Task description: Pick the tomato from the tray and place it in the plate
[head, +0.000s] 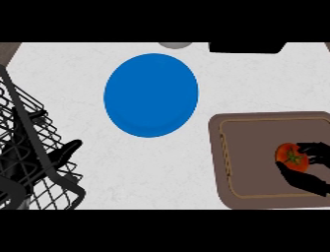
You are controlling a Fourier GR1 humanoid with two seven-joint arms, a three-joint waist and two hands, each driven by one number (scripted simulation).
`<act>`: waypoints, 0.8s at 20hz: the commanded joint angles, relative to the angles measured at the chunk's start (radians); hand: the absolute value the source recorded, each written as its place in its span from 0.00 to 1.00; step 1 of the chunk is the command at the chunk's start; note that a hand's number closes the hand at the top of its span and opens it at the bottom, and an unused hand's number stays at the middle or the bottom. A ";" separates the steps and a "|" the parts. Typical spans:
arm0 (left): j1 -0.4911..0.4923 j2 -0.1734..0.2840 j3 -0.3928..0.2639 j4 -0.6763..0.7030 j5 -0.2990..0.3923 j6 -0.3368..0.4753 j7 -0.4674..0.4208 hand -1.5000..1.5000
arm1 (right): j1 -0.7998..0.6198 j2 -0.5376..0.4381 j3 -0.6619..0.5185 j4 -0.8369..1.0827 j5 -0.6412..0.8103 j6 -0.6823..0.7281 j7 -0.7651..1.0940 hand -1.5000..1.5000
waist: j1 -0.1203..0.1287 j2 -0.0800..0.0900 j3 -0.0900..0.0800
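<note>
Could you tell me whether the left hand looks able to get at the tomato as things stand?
Probably not: the left hand rests behind the wire basket, far from the tomato, around which the right hand already curls.

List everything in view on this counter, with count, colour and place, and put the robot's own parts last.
tomato: one, red with a green stem, on the tray's right part, partly wrapped by the right hand
tray: one, brown, at the counter's right
plate: one, blue, at the centre of the counter, with nothing on it
wire basket: one, black, at the left edge
grey round object: one, at the far edge, cut off by the view
black object: one, at the far edge, cut off by the view
counter: one, white
left hand: one, black, at the left beside the basket, fingers straight
right hand: one, black, over the tray, fingers curled round the tomato
</note>
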 commanded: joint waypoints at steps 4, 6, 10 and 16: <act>-0.097 0.052 -0.117 0.012 -0.062 -0.086 0.003 0.50 | -0.242 -0.254 0.178 0.035 0.168 0.292 -0.147 1.00 | 0.210 0.079 -0.003; -0.159 0.054 -0.152 0.023 -0.074 -0.099 0.024 0.50 | -0.303 -0.311 0.206 0.070 0.197 0.364 -0.185 1.00 | 0.231 0.089 0.002; -0.217 0.055 -0.213 0.054 -0.084 -0.115 0.032 0.50 | -0.442 -0.368 0.219 0.155 0.219 0.458 -0.272 1.00 | 0.259 0.088 0.006; -0.255 0.081 -0.236 0.094 -0.082 -0.110 0.033 0.50 | -0.628 -0.360 0.172 0.297 0.203 0.468 -0.431 1.00 | 0.228 0.073 0.011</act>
